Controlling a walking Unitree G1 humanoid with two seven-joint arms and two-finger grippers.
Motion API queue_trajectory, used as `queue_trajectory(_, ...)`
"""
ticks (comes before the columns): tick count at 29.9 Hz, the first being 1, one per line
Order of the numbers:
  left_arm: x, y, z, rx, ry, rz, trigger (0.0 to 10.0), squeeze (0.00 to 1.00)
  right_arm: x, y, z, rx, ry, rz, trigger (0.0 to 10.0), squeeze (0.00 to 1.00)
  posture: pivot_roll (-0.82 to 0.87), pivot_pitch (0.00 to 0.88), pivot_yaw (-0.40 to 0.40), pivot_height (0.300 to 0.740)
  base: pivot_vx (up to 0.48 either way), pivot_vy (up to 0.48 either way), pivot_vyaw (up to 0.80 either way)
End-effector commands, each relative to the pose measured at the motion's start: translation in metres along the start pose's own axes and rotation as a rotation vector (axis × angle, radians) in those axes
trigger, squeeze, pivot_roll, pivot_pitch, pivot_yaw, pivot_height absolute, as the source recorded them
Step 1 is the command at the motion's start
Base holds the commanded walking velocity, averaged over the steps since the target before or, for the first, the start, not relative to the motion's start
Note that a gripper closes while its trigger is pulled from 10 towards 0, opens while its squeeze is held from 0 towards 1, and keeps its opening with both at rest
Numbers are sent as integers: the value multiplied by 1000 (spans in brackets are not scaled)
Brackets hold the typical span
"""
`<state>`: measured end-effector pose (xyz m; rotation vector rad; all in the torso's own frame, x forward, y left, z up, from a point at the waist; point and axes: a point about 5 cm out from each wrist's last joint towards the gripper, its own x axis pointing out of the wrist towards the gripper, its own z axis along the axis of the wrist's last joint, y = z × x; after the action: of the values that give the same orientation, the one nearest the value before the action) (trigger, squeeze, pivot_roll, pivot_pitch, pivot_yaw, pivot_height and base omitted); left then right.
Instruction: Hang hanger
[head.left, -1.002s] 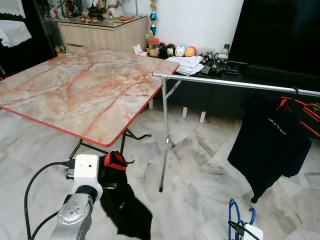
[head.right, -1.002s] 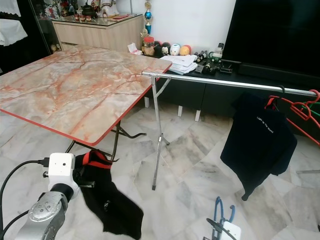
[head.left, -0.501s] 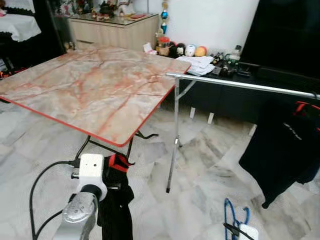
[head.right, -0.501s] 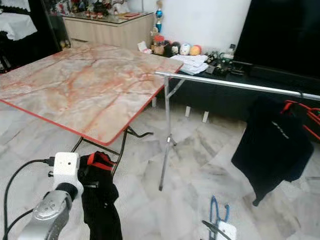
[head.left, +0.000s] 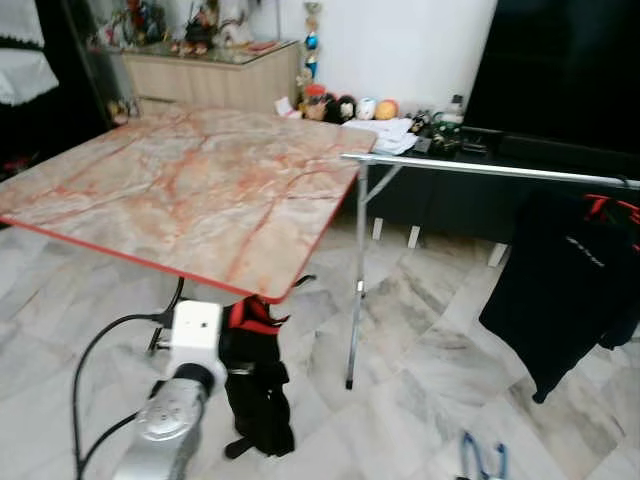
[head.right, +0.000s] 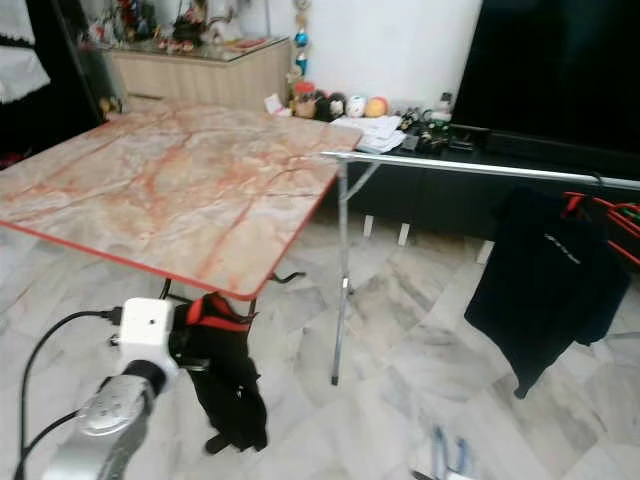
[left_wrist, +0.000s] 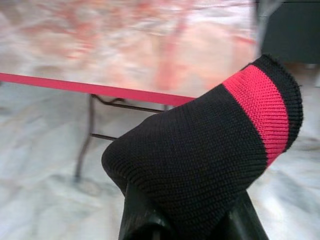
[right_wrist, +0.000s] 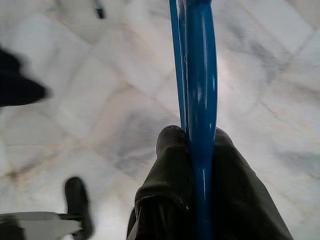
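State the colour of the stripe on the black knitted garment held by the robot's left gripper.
Red: a red band crosses the black knitted garment, clearest in the left wrist view.

Bare marble-patterned table (head.left: 200, 190) with red edge, on pale tiled floor (head.left: 420, 350).

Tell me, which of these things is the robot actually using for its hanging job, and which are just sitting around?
For the job:
- blue hanger, pinched in the right claw
- black garment with red collar, gripped by the left claw
- metal clothes rail

Just there:
- marble-topped table
- black shirt already hanging on the rail
- papers and toys on the low cabinet
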<state>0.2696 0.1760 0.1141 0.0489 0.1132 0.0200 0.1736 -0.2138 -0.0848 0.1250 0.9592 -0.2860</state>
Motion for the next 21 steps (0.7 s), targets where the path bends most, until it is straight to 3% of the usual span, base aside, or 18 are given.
queue_trajectory(1,2,-6,11,-2,-46,-11,10000,0,0,-4,4,26,-13,-9,10000,0,183,0,10,740,0,480,0)
queue_trajectory(14,2,0,17,17,-69,3,10000,0,1,-6,5,14,0,1,10000,0,194,0,4,740,0,457,0)
queue_trajectory(21,1,3,17,38,-79,13,10000,0,1,-1,8,11,-7,18,10000,0,196,0,0,740,0,0,0)
